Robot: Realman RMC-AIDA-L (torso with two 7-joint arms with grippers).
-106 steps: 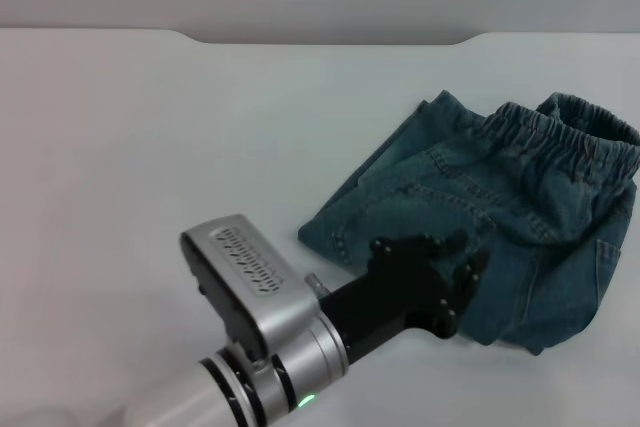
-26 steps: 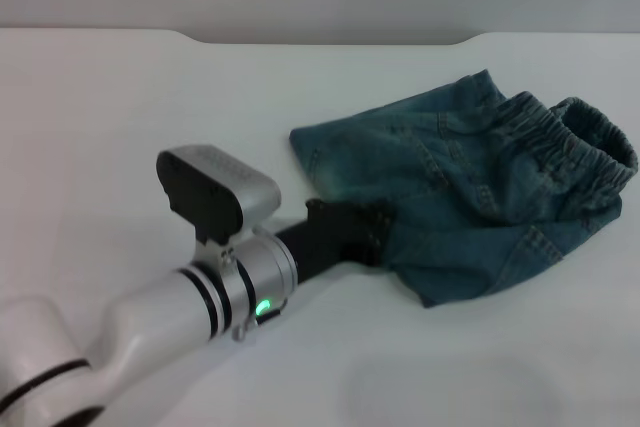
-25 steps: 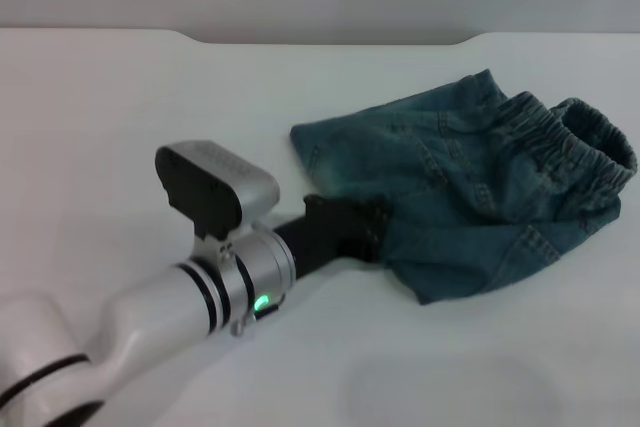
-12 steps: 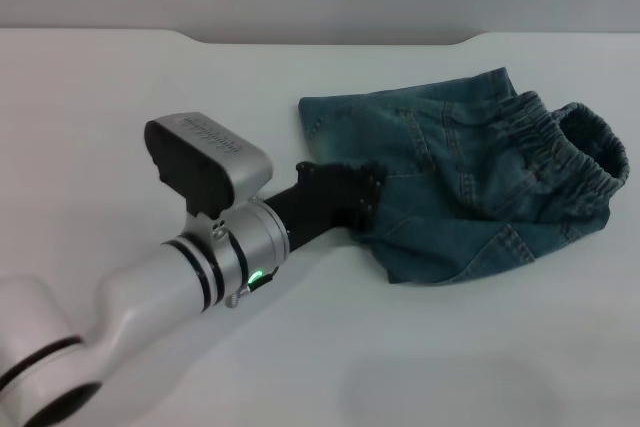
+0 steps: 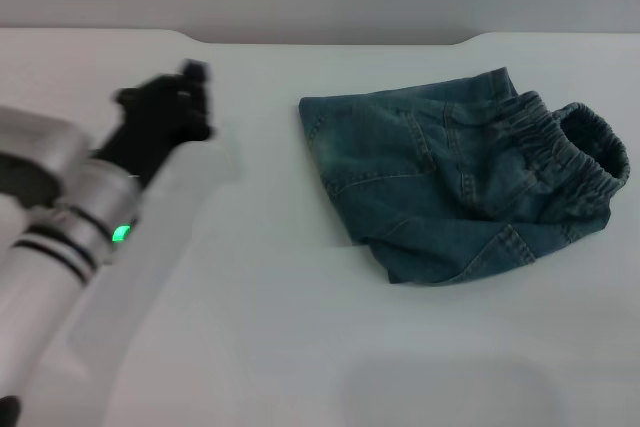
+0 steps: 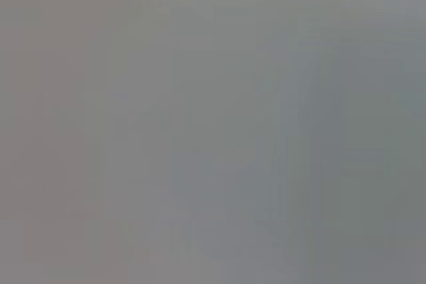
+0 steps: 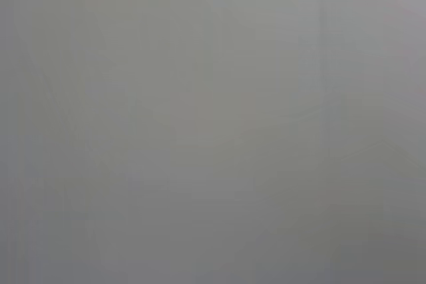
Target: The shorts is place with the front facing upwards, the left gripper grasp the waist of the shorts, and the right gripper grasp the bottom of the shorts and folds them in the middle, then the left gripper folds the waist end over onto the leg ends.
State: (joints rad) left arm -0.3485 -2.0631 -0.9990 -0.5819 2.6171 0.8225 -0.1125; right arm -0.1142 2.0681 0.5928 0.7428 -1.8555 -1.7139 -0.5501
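Note:
The blue-green denim shorts (image 5: pixel 450 187) lie crumpled and partly folded on the white table (image 5: pixel 300 347), right of centre in the head view. Their gathered elastic waist (image 5: pixel 575 142) is at the far right, rumpled and standing open. A flatter denim edge (image 5: pixel 320 137) faces left. My left gripper (image 5: pixel 170 107) is off the cloth, raised over the bare table well to the left of the shorts, blurred, holding nothing that I can see. The right gripper is out of view. Both wrist views show only plain grey.
The table's far edge (image 5: pixel 330 42) has a shallow notch in the middle, with a grey wall behind it. My left arm (image 5: pixel 60 227) reaches in from the lower left corner.
My left gripper has let go of the shorts' near edge and swung up and to the left, away from them. The shorts stay where they were dragged, slightly settled.

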